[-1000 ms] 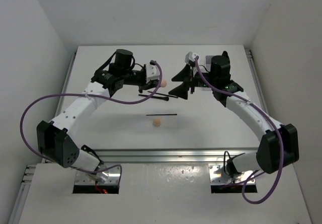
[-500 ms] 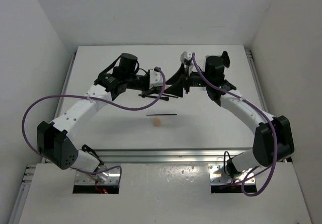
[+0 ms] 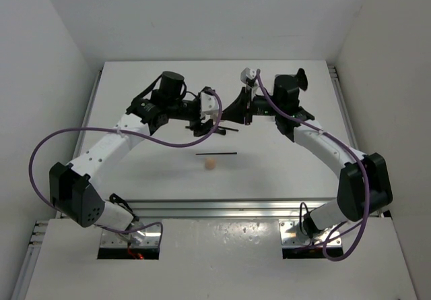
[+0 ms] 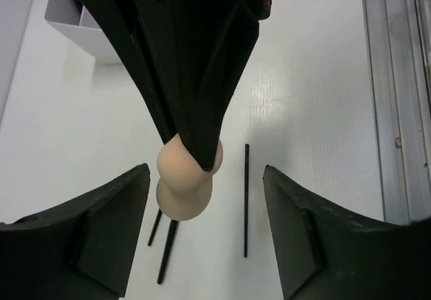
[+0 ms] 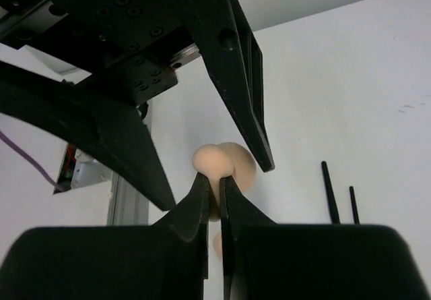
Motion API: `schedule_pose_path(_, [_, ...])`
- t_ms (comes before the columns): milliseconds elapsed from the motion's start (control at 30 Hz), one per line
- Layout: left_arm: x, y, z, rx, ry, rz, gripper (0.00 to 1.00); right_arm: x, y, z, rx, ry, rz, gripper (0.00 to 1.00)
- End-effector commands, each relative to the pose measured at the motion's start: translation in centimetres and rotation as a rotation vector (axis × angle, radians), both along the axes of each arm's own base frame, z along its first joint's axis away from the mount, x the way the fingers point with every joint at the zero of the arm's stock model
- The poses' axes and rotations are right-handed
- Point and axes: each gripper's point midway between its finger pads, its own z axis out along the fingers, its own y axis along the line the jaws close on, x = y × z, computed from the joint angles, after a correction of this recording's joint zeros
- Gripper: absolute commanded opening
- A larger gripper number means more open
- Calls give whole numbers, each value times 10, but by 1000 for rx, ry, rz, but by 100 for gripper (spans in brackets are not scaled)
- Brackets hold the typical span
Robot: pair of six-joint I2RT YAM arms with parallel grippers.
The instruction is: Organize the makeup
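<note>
Now pinching the peach sponge (image 4: 183, 193) in the pressed jaws of the right gripper (image 5: 215, 178). Flanked, untouching, by the spread jaws of the left gripper (image 4: 205, 170), well inside the table (image 3: 269, 178) edges.

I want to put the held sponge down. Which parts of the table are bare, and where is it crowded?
Bare: the near strip of the table between the loose sponge and the front rail, and the far strip along its back edge. Crowded: the middle, where the left tool, right tool and pencils meet.
</note>
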Motion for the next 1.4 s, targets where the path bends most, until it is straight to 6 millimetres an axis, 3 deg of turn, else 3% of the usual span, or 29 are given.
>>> schedule_pose_path(0, [-4, -2, 19, -42, -17, 14, 76, 13, 1, 19, 38, -72, -42, 0])
schedule_pose_path(33, [-2, -2, 16, -42, -14, 29, 87, 19, -2, 19, 39, -61, -62, 0])
schedule_pose_path(100, [6, 5, 14, -46, 6, 98, 95, 33, -9, 21, 49, -14, -127, 0])
schedule_pose_path(200, [26, 27, 17, -64, 13, 255, 97, 63, -33, 20, 69, 46, -284, 0])
schedule_pose_path(267, [37, 40, 17, -72, 4, 360, 99, 97, -69, 5, 31, 123, -492, 0])
schedule_pose_path(333, [51, 71, 5, -33, -22, 517, 99, 122, -97, -8, -39, 188, -653, 0])
schedule_pose_path(367, [54, 77, 2, -23, -34, 554, 99, 138, -126, -14, -68, 209, -777, 0])
schedule_pose_path(400, [59, 94, -13, 12, -23, 636, 99, 142, -142, -33, -146, 289, -848, 0])
schedule_pose_path(467, [62, 107, -22, 27, -13, 699, 99, 163, -173, -28, -185, 286, -954, 0])
schedule_pose_path(500, [63, 115, -23, 21, -13, 726, 99, 161, -182, -41, -230, 334, -979, 0])
schedule_pose_path(533, [62, 120, -38, 38, 20, 742, 99, 169, -194, -53, -257, 359, -1018, 0])
schedule_pose_path(567, [57, 122, -36, 31, 13, 742, 99, 179, -208, -43, -256, 342, -1068, 0])
schedule_pose_path(600, [54, 126, -45, 37, 25, 743, 99, 179, -221, -67, -321, 401, -1112, 0])
schedule_pose_path(700, [44, 129, -53, 44, 33, 743, 99, 186, -246, -78, -374, 419, -1206, 0])
schedule_pose_path(833, [40, 138, -71, 71, 64, 774, 99, 193, -259, -96, -382, 472, -1257, 0])
schedule_pose_path(867, [39, 138, -71, 66, 58, 774, 99, 195, -257, -110, -393, 504, -1250, 0])
schedule_pose_path(900, [39, 138, -71, 66, 58, 774, 99, 199, -255, -110, -380, 506, -1249, 0])
schedule_pose_path(933, [40, 141, -71, 65, 58, 783, 99, 200, -268, -123, -369, 555, -1278, 0])
schedule_pose_path(1100, [42, 143, -72, 49, 66, 800, 99, 212, -267, -142, -314, 539, -1274, 0])
schedule_pose_path(1367, [44, 153, -76, 46, 84, 828, 99, 218, -265, -122, -245, 490, -1290, 0])
